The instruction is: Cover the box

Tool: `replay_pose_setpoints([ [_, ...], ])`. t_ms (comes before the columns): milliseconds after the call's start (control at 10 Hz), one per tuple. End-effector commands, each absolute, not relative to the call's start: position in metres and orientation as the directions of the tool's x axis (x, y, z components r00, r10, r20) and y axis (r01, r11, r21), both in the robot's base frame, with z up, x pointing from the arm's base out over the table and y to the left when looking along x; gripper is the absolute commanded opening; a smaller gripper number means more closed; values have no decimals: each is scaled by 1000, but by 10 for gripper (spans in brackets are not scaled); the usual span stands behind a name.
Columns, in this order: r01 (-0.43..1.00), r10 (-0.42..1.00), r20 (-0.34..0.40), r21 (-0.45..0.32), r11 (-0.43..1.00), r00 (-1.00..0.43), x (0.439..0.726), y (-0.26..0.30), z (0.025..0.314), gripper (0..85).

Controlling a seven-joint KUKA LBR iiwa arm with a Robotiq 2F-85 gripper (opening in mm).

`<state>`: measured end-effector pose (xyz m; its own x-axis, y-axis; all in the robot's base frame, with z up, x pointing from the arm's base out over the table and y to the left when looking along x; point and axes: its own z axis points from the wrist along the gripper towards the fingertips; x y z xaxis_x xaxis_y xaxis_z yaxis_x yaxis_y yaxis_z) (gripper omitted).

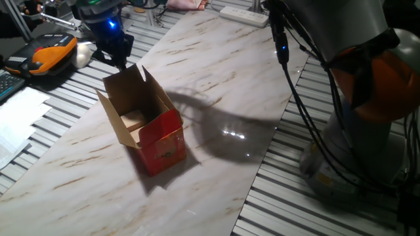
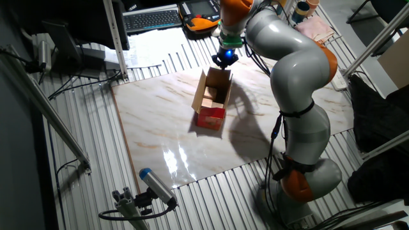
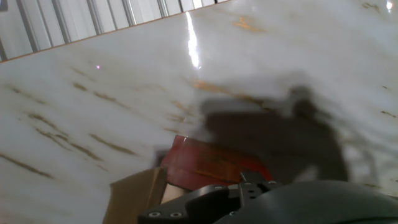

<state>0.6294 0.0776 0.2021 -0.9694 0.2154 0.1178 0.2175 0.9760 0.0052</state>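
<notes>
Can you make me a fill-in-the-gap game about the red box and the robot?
1. The outside of the box is shiny ____.
2. The inside of the box is plain ____.
3. The flaps on top of the box are ____, not folded shut.
4. The tool is right by the box's ____ edge, at the end away from its red front.

Missing words: red; brown; open; top
</notes>
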Motion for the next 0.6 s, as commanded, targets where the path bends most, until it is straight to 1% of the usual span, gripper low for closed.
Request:
replay_pose_setpoints([
  [0,218,215,117,7,976,-969,627,78,201,0],
  [200,218,214,121,25,976,-969,623,75,197,0],
  [500,232,223,148,43,972,-963,619,76,196,0],
])
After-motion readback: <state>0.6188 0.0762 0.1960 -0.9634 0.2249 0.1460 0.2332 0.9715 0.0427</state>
